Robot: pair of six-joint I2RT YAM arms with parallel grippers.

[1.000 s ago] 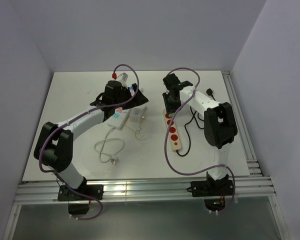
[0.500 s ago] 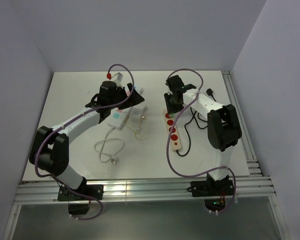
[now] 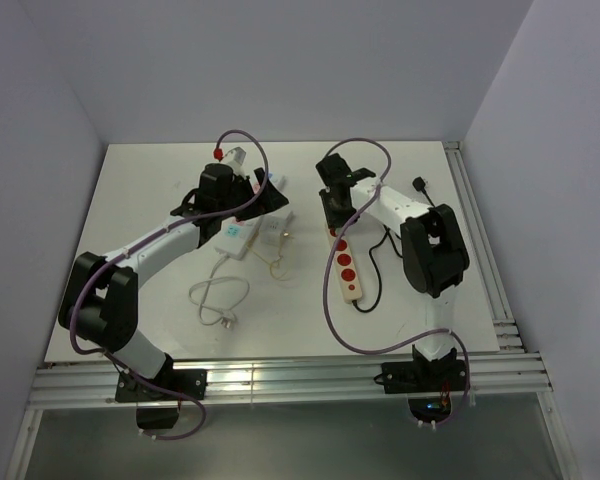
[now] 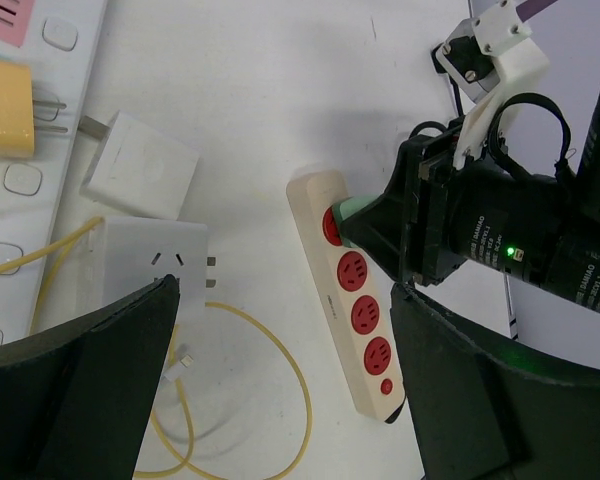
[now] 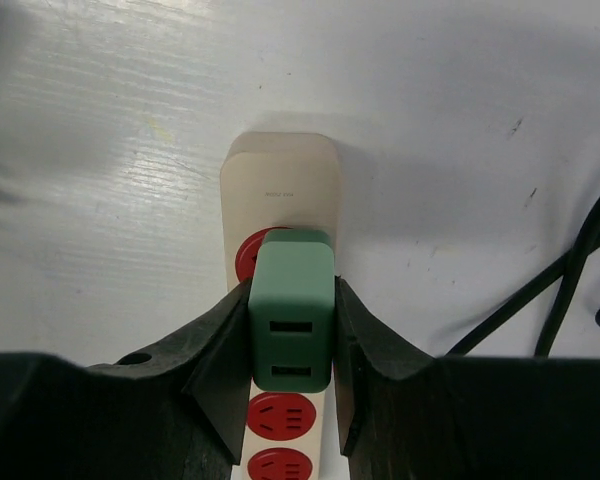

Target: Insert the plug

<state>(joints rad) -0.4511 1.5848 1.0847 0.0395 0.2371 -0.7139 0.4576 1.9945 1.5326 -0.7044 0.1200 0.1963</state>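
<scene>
A cream power strip (image 3: 346, 262) with red sockets lies right of centre; it also shows in the left wrist view (image 4: 352, 318) and the right wrist view (image 5: 280, 190). My right gripper (image 5: 291, 320) is shut on a green plug adapter (image 5: 291, 315), which sits over the strip's farthest red socket. In the top view the right gripper (image 3: 336, 208) is at the strip's far end. My left gripper (image 4: 280, 400) is open and empty, hovering above the table left of the strip, over a yellow cable (image 4: 270, 345).
A white power strip (image 3: 242, 232) with a yellow plug (image 4: 5, 120) lies under the left arm. White chargers (image 4: 140, 165) and a white cable coil (image 3: 218, 298) lie nearby. A black cord (image 3: 380, 245) runs right of the cream strip.
My right gripper has stayed at the strip's far end with the green adapter. The left arm moved left between the first two frames and then held still.
</scene>
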